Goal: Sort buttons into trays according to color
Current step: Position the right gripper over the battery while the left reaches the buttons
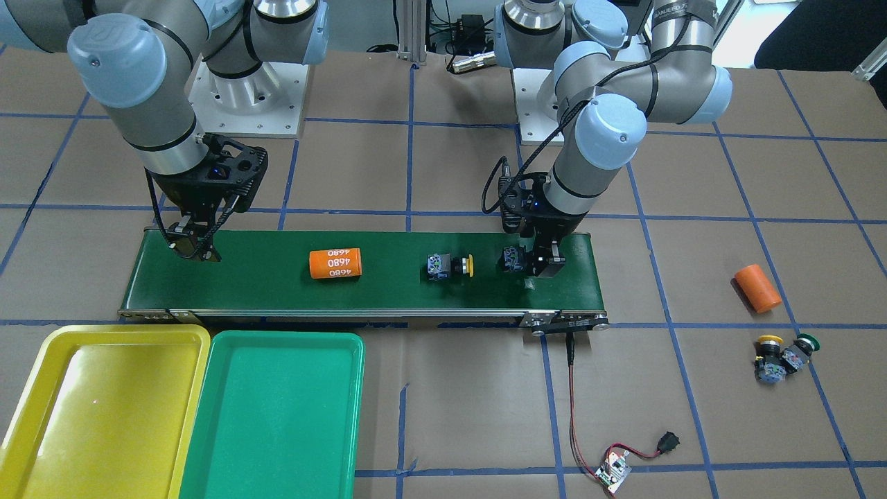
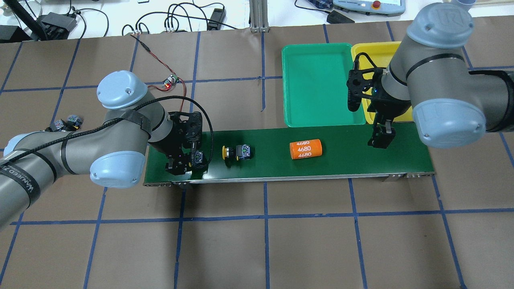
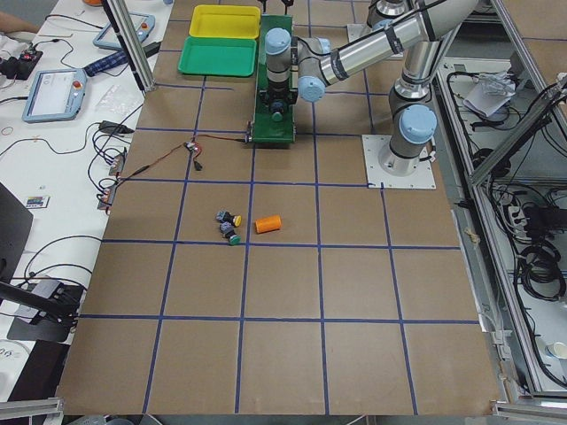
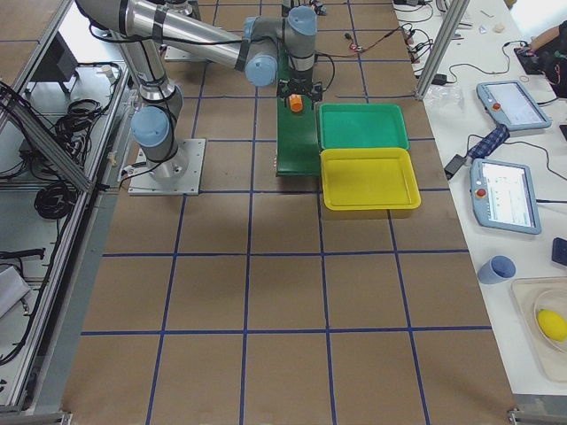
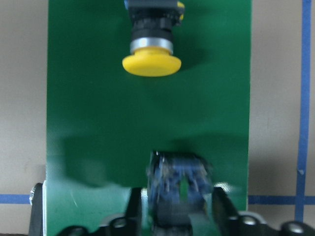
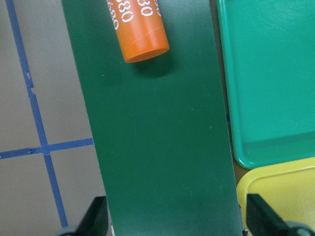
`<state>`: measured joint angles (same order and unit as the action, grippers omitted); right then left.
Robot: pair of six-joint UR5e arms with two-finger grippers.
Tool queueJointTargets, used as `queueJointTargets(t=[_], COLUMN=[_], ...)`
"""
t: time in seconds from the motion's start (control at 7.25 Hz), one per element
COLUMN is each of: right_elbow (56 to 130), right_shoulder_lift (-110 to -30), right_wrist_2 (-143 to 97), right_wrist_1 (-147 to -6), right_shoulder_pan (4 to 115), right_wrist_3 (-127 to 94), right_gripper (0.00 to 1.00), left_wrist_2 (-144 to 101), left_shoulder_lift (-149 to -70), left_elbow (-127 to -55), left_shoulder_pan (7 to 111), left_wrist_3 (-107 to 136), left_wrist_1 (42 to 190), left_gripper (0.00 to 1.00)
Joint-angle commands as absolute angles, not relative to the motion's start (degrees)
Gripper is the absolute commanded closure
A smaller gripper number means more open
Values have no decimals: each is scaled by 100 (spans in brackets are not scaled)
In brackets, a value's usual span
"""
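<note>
Left claw straddles a button on the belt
Right claw spread over the belt's other end — a yellow-capped button lies between, two more buttons out on the counter.

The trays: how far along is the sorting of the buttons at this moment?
Done: nothing; the yellow tray and the green tray are empty. In hand: the left gripper has its jaws either side of one button on the belt; its cap colour is hidden. The right gripper hangs open. Left: all four, including the yellow button on the belt and the pair of buttons on the table.
</note>
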<state>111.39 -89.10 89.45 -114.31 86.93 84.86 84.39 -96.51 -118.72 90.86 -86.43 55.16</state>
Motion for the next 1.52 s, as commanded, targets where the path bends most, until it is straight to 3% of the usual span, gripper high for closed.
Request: queueJointTargets(t=[0.0,0.41,0.97,1.38], right_elbow=[11477,11628,11663,11646], right_shoulder_lift=[-8912,-8834,-8491,-8394], right_wrist_2=[8939,8947,9208,9237], right_wrist_1=[-11865,-12118,-12217,-12208], right_shoulder_pan=[8614,8596,8648,8657], right_wrist_3=[9076,9123,9472,9553], right_gripper=[0,0,0,0], left_wrist_2=[8429,8464,8683,9185], left_shoulder_lift=[-9511,-9999,-11326,-12039], left_elbow=[-11447,-10076,-9056,-8360], left_shoulder_pan=[8748,6931,6250,5277], left_wrist_3=[-8526,-8534,-7568,-9022], left_wrist_1=[5746,7127,7225,7216], left_gripper=[0,0,0,0])
